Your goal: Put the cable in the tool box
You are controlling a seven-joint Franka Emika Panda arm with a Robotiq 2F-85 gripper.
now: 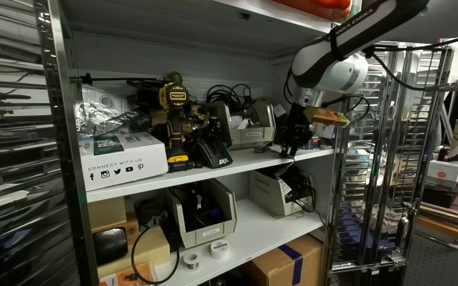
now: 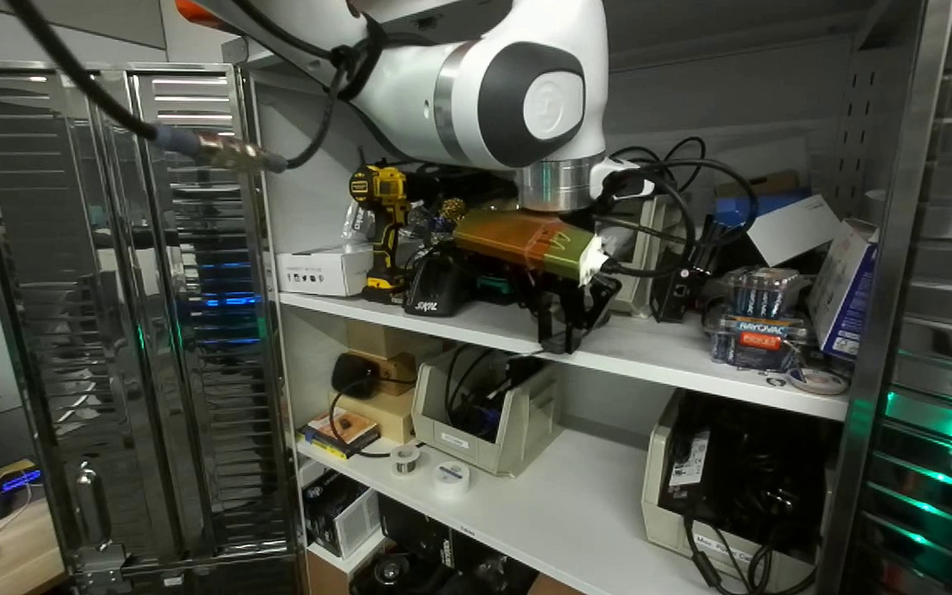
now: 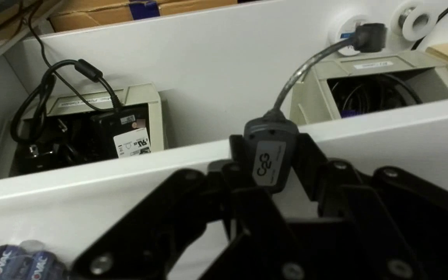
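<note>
Pincer (image 3: 272,155): closed on the cable (image 3: 272,134), jaws pressing its housing from both sides. In both exterior views the tips point down by the front edge of the upper surface (image 1: 249,159); whether they touch it cannot be told.

Cable: grey housing, marked C2G; cord bending outward past the edge to a dark connector (image 3: 370,37). Held in the pincer, outside the bins below. In the wrist view the connector overlaps the white roll (image 1: 220,249); its height above cannot be told.

Lower surface (image 1: 253,226):
– Cord bin (image 1: 197,239), beige, dark cords within; label hard to read.
– Power bin (image 3: 140,95), beige, label beginning "Misc. Power"; well apart from the cord bin. Black brick (image 3: 111,126) with white sticker at its mouth, a thick cord looping over the front wall.
– White roll and spool (image 1: 191,261), near each other, in front of the cord bin.
Which bin is the task's box cannot be told.

Upper surface:
– White box (image 1: 125,159), lettered "Connect with us".
– Drill (image 1: 175,119), yellow and black, upright, just beside the box.
– SKIL unit (image 1: 213,151), black, beside the drill.
– Upper bin (image 1: 237,139), beige, labelled.
– Batteries (image 2: 761,335), Rayovac, packaged.

Below: brown carton (image 1: 276,270), blue strip.
</note>
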